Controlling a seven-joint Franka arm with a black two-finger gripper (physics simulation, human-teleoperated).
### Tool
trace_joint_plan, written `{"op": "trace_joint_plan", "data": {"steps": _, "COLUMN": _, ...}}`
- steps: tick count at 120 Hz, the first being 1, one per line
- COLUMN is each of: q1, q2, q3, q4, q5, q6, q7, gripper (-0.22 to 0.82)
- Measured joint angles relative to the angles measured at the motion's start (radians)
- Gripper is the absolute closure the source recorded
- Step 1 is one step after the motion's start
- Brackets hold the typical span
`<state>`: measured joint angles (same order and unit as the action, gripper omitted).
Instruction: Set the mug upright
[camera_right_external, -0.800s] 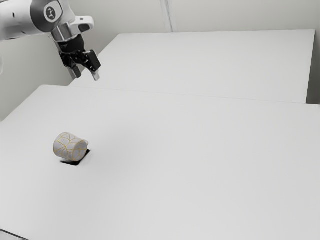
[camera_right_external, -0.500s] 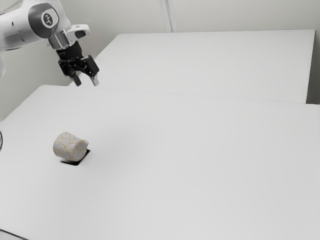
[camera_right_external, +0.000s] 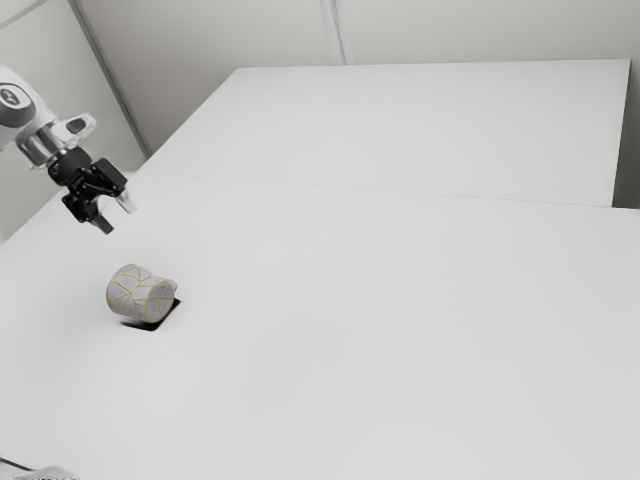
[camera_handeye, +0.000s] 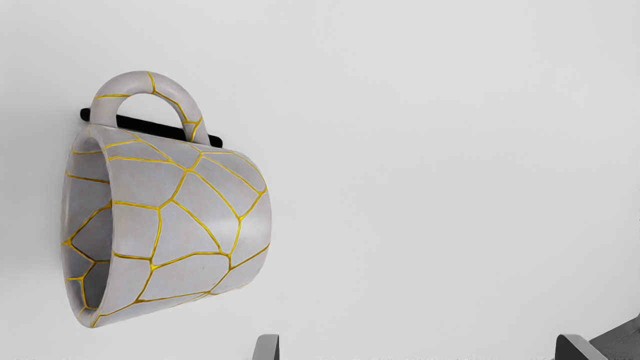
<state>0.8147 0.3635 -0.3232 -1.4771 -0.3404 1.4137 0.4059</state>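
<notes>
At the exterior view's left, the tool (camera_right_external: 117, 216) hangs above the table (camera_right_external: 380, 330), its two fingers wide apart with nothing between them. Just to its right and lower, the pale mug (camera_right_external: 138, 294) with gold lines lies on its side on the table, apart from the tool, a black shape (camera_right_external: 150, 326) showing beside it

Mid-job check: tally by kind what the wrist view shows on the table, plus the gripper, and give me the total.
Mug, grey with gold lines, lying on its side: 1
Black piece, partly hidden by the mug: 1
Gripper, fingers apart: 1
Total: 3
</notes>
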Motion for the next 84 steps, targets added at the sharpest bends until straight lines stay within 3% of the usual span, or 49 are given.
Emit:
{"op": "trace_joint_plan", "data": {"steps": 29, "q1": 0.120, "q2": 0.094, "q3": -0.024, "q4": -0.033, "q5": 0.021, "q6": 0.017, "q7": 0.062, "gripper": 0.00}}
{"op": "trace_joint_plan", "data": {"steps": 84, "q1": 0.163, "q2": 0.202, "q3": -0.022, "q4": -0.076, "q5": 0.010, "q6": 0.142, "q7": 0.179, "gripper": 0.00}}
